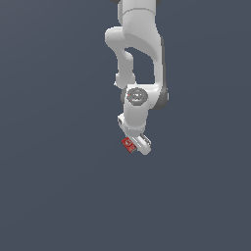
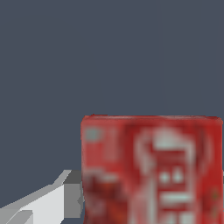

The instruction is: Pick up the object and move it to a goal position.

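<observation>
Jaws look closed on the small red box (image 1: 129, 144), sitting at the white gripper (image 1: 136, 143) tip
one finger (image 2: 48, 202) touches the box edge; no goal marker visible, so I'd carry it slow and level, grip kept firm

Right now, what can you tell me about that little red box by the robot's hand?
The red box is small and flat, far smaller than the white gripper beside it. In the wrist view it fills much of the picture: a red face with blurry white and dark print, illegible. One pale finger reaches its edge. Whether it is truly clamped or lifted cannot be told.
</observation>
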You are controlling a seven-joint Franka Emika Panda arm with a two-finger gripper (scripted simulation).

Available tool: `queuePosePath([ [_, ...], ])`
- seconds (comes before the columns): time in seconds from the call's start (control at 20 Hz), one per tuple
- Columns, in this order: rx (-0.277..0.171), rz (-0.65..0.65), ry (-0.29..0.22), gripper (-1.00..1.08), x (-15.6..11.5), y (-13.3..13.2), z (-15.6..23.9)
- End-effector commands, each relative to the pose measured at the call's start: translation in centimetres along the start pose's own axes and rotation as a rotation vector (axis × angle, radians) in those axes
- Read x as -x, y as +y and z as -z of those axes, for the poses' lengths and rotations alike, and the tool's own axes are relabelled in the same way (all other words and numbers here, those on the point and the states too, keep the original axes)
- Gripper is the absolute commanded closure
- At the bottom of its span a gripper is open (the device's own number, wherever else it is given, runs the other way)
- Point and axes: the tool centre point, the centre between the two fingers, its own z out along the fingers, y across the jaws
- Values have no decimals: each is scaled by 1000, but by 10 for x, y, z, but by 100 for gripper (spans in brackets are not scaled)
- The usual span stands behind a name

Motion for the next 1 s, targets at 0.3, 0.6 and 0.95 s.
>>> queuePosePath([
  [0.3,-2,-2,-1,108,-31,53,69],
  [0.6,-2,-2,-1,108,-53,89,119],
  [0.95,0,-2,0,108,-73,118,160],
])
